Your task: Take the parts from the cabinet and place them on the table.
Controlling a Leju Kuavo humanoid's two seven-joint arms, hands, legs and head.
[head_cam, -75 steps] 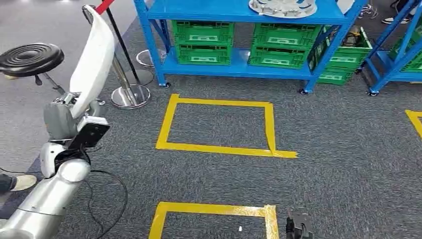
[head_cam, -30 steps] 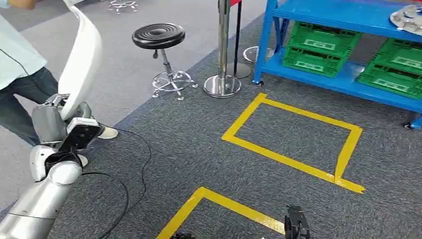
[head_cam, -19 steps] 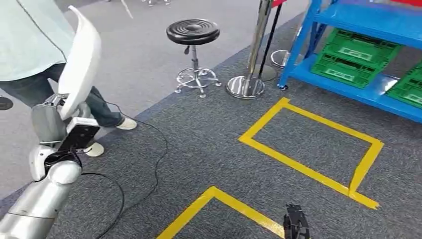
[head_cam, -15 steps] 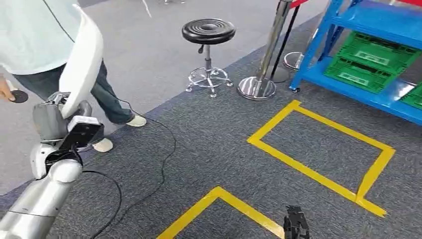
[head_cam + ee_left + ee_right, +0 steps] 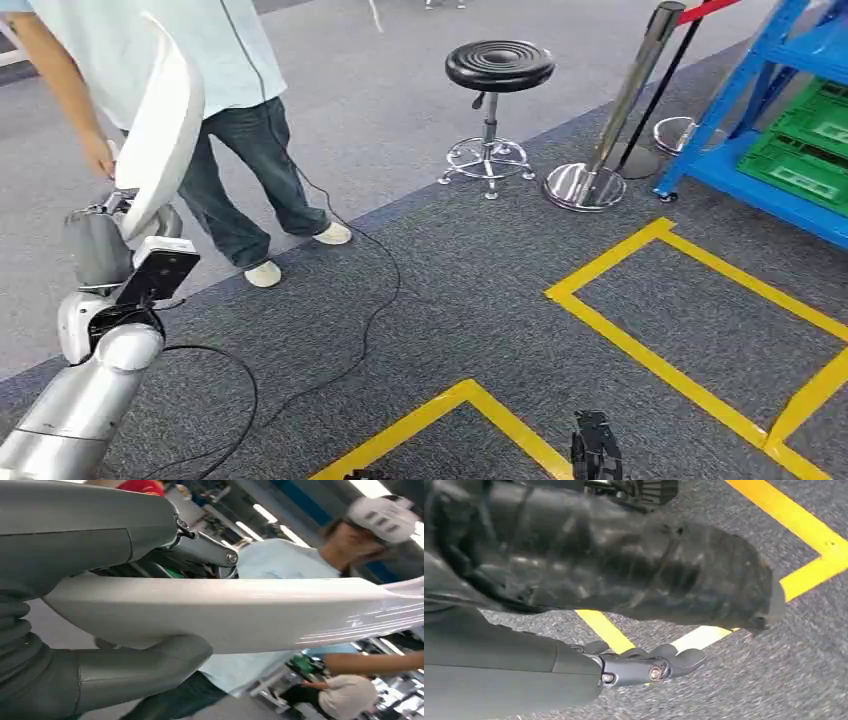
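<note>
The right hand (image 5: 644,667) hangs low over the grey carpet (image 5: 480,300) and its yellow tape (image 5: 650,355), fingers curled in on nothing. The left hand (image 5: 105,240) grips the long white part (image 5: 165,120) upright at its lower end. Beyond, a person (image 5: 230,120) stands just behind the part, with a black stool (image 5: 498,68) and blue cabinet (image 5: 790,130) farther off.

Bright even overhead lighting, soft shadows, wrist views motion-blurred, ceiling lights glaring, head view sharp
</note>
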